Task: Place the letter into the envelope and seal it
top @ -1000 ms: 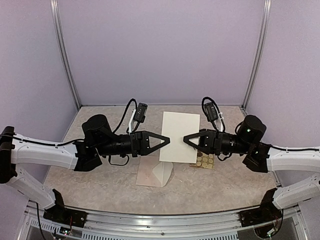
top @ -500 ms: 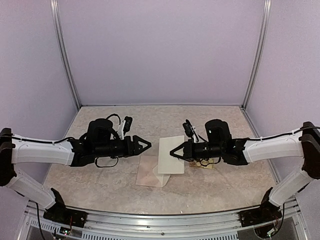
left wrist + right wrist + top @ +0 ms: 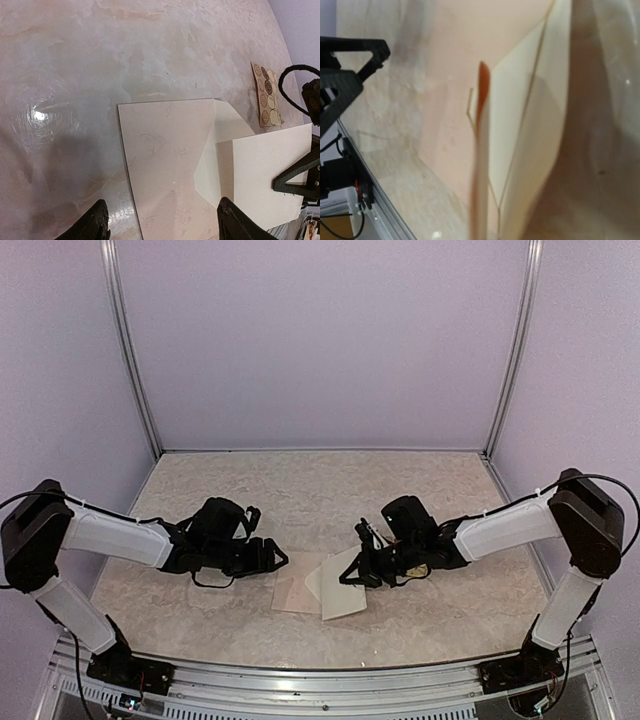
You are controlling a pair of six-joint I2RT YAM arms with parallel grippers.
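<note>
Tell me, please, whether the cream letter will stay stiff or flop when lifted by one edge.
Probably fairly stiff: pinched at one edge by the right gripper, the letter looks flat with no visible sag. It seems thin and light, so it would likely slide easily over the glossy table or the envelope.

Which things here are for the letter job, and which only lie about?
For the job: envelope, flap open; letter, in the right gripper; left gripper, open.
Lying about: sticker sheet, untouched; it might serve for sealing.
</note>
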